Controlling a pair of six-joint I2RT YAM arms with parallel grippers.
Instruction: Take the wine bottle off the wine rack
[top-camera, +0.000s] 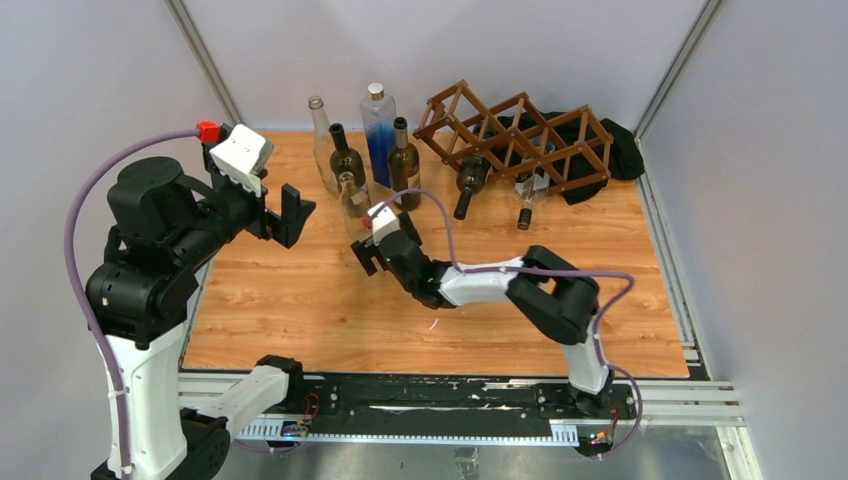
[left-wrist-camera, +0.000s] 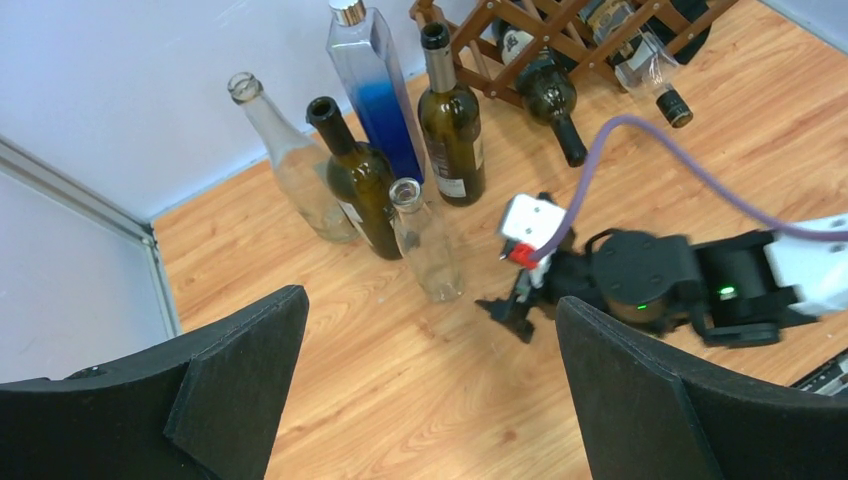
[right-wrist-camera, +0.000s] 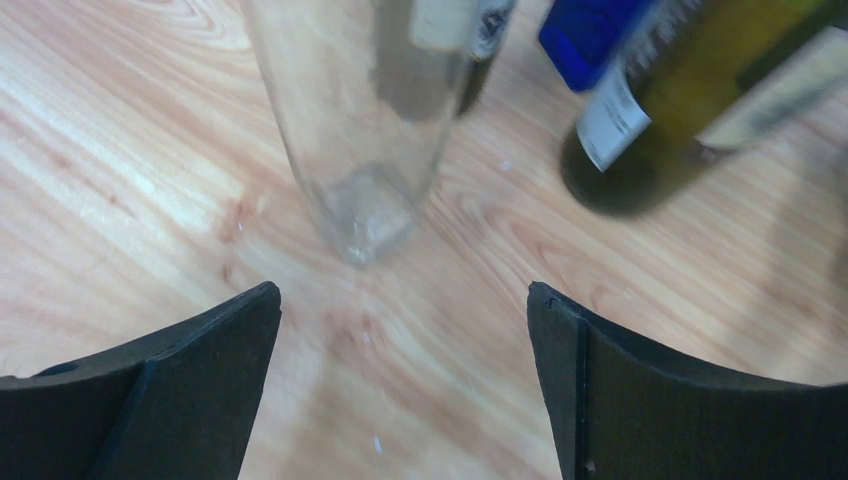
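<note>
The dark wine bottle (top-camera: 469, 178) lies in a lower cell of the wine rack (top-camera: 520, 125) at the back right of the bench (top-camera: 300, 320). Its neck pokes out toward the arms, which probably makes that end the easiest to grip. A clear bottle with a dark cap (top-camera: 529, 197) rests in the neighbouring cell, also neck outward. A black cloth (top-camera: 622, 150) lies behind the rack.

Left of the rack stand five upright bottles: a tall clear one (top-camera: 320, 140), a dark green one (top-camera: 346, 158), a square bottle tinted blue (top-camera: 378, 135), an olive-brown labelled one (top-camera: 404, 160) and a small clear one (top-camera: 352, 196). They are grouped close together, apart from the rack.

The right arm reaches low and far left across the bench. The right claw (right-wrist-camera: 400, 292) is spread wide and holds nothing, and the small clear bottle's base stands just ahead of it. The left arm is folded up high over the bench's left side. The left claw (top-camera: 288, 213) is likewise spread and empty, angled down at the standing group. Neither claw is near the rack, so the dark bottle appears not yet approached.
</note>
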